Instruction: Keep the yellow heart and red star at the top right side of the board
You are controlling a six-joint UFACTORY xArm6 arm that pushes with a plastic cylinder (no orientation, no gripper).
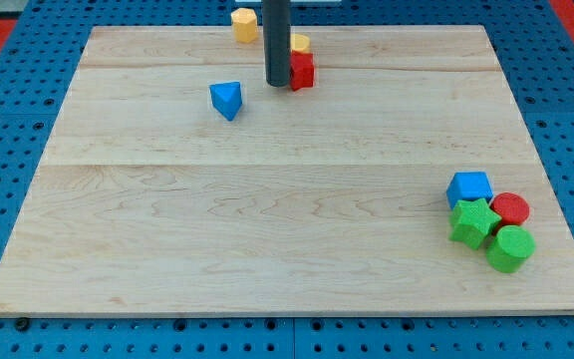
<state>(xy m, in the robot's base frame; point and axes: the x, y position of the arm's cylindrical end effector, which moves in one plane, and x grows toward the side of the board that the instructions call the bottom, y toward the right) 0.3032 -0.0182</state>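
Observation:
My tip (278, 84) rests on the board near the view's top centre, touching the left side of a red block (302, 71); its shape is partly hidden by the rod, and it may be the red star. A small yellow block (300, 43), likely the yellow heart, sits just behind the red one, touching it. Both lie near the top edge, a little right of centre.
A yellow hexagon-like block (244, 24) sits at the top edge, left of the rod. A blue triangle (226, 100) lies left of my tip. At the lower right cluster a blue cube (468, 187), a red cylinder (511, 208), a green star (474, 221) and a green cylinder (510, 248).

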